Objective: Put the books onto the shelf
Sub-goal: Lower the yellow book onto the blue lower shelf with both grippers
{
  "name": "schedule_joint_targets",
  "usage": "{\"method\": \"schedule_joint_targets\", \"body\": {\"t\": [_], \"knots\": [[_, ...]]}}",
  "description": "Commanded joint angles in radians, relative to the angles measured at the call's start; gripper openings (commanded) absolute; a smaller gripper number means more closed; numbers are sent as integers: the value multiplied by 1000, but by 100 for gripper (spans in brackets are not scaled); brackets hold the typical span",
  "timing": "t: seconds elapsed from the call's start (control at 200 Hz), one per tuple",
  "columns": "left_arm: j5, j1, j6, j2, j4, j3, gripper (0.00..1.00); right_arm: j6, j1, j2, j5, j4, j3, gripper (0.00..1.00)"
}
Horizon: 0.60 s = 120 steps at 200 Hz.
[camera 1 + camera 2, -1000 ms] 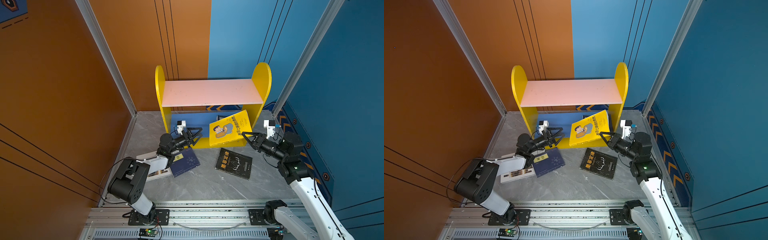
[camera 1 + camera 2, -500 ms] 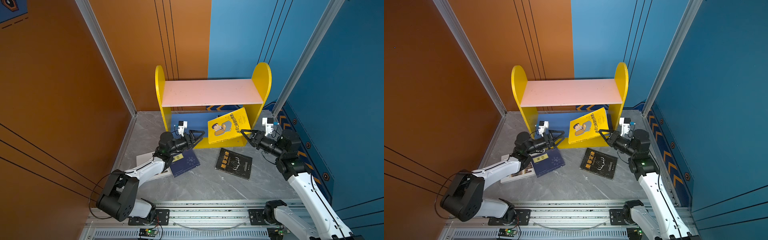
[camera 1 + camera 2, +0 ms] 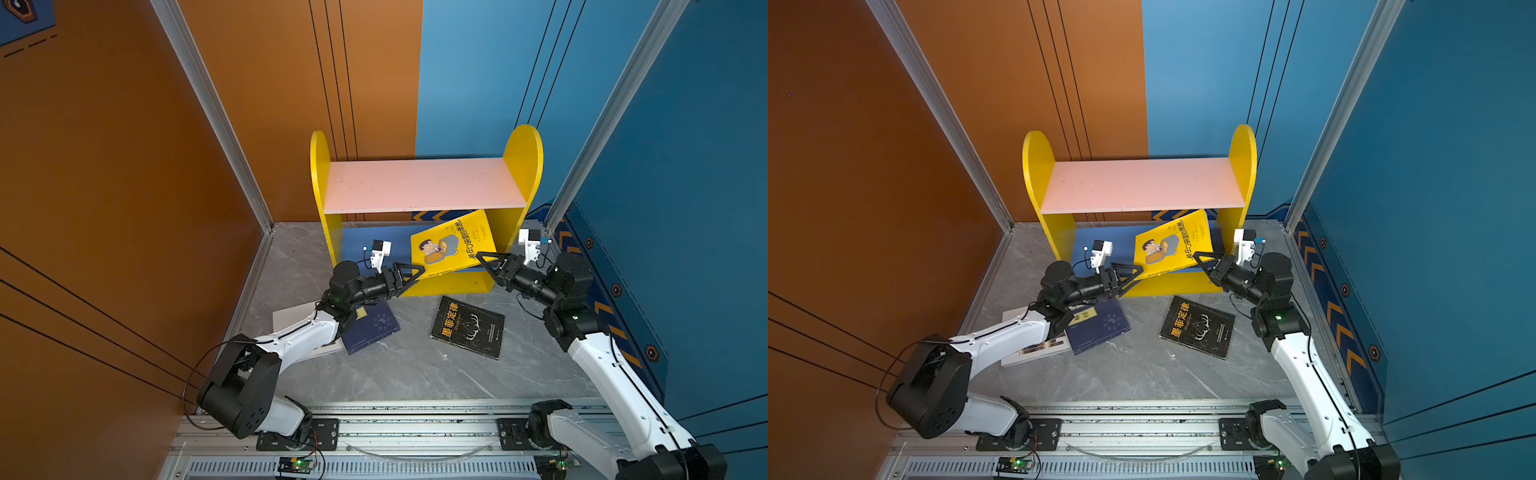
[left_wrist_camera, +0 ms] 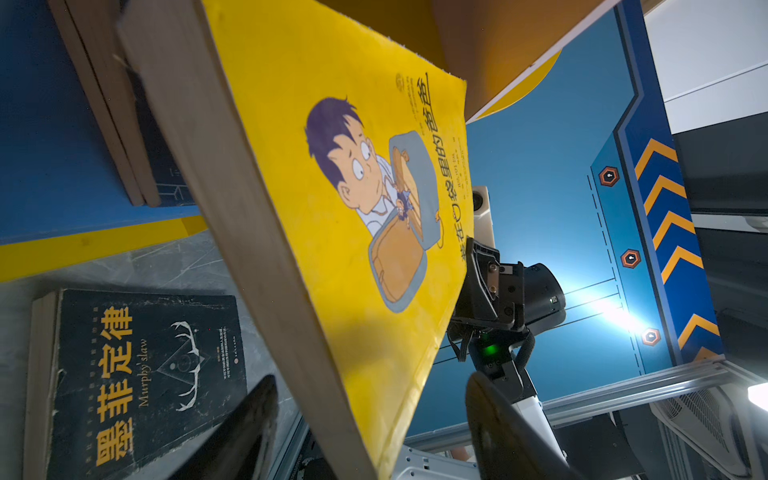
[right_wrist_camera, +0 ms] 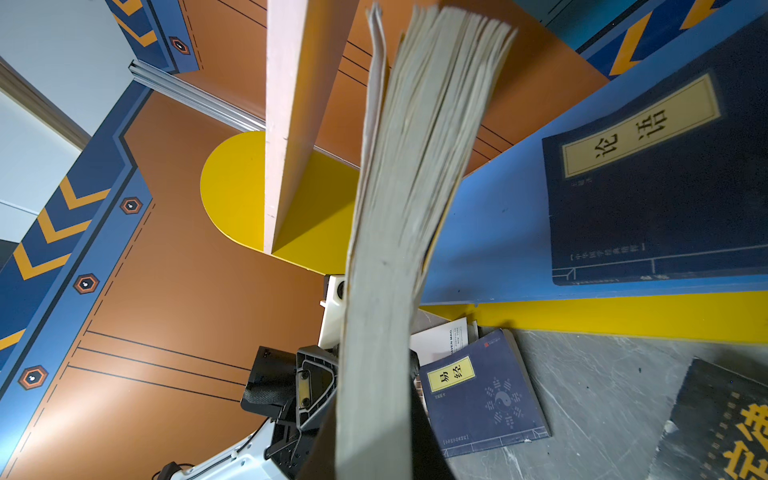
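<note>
Two grippers: right gripper (image 3: 485, 262) is clamped on the yellow book's (image 3: 453, 245) edge nearest the shelf's (image 3: 326, 199) right panel. Left gripper (image 3: 415, 279) is spread, jaws straddling the opposite lower corner, no contact made out.
Yellow book place: held tilted in the shelf's lower opening, over the blue lower board (image 3: 361, 245), under the pink upper board (image 3: 419, 185).
Handling: judged light and floppy, since pages are seen fanning at the free end. Best pinched across the cover near an edge, opposite corner supported.
Shelf contents: upper board bare. One navy book (image 5: 656, 178) is laid flat on the lower board.
In front of shelf: black book (image 3: 467, 328), second navy book (image 3: 374, 328) and white book (image 3: 291, 318) are left on the floor.
</note>
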Motion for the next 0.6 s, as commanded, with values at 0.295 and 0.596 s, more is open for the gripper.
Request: {"method": "schedule_joint_targets", "body": {"t": [0.295, 0.596], "knots": [[-70, 1, 52, -28, 6, 16, 54, 18, 45, -7, 24, 148, -31, 7], [-116, 5, 118, -115, 5, -22, 32, 4, 85, 57, 38, 173, -37, 7]]}}
